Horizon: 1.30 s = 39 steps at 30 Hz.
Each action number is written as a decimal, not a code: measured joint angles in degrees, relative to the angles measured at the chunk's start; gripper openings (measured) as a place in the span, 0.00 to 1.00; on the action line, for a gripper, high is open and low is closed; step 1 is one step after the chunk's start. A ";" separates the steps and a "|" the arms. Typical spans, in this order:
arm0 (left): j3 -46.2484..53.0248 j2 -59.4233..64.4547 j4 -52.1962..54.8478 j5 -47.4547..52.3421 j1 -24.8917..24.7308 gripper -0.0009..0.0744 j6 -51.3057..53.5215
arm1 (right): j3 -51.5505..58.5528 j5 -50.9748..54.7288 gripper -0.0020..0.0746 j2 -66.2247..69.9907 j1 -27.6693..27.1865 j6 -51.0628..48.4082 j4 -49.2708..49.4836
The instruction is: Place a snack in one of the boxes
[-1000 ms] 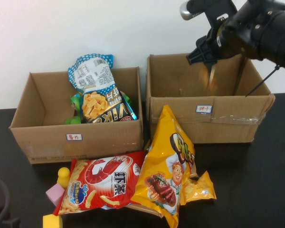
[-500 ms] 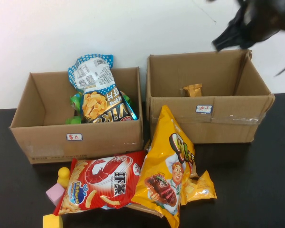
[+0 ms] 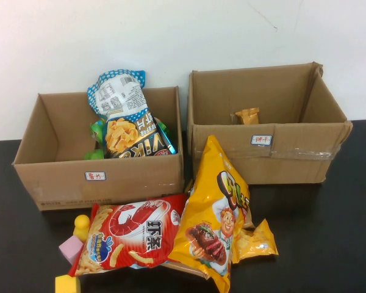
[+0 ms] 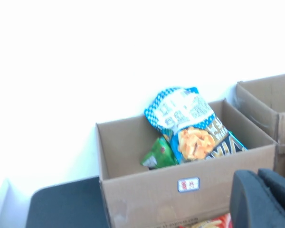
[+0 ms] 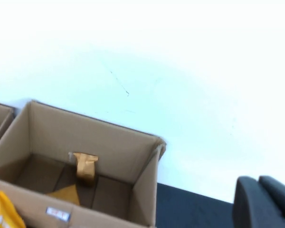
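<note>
Fingers of left gripper [image 4: 263, 199] and right gripper [image 5: 266, 202]: state indiscernible. Small brown-orange snack packet [image 3: 247, 115], apparently light and crinkly, leans inside taped cardboard box [image 3: 293, 160]; pinch its edge.

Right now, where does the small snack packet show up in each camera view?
High view: the snack stands inside the taped box, against its back wall.
Left wrist view: not visible; only that box's corner shows.
Right wrist view: upright on the box floor.
Shared landmark: the taped box. Neither pincer appears in the high view.
</note>
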 joint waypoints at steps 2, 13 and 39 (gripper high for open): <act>0.60 -0.13 0.00 -0.98 0.00 0.01 0.68 | 4.03 -1.44 0.03 -3.42 0.00 -0.08 0.00; 5.58 -0.13 0.10 -9.43 0.00 0.01 1.01 | 45.82 -24.14 0.03 -26.37 0.00 5.74 1.22; 6.49 -0.13 0.10 -10.28 0.00 0.01 1.12 | 75.94 -28.31 0.02 -43.58 0.00 9.97 4.12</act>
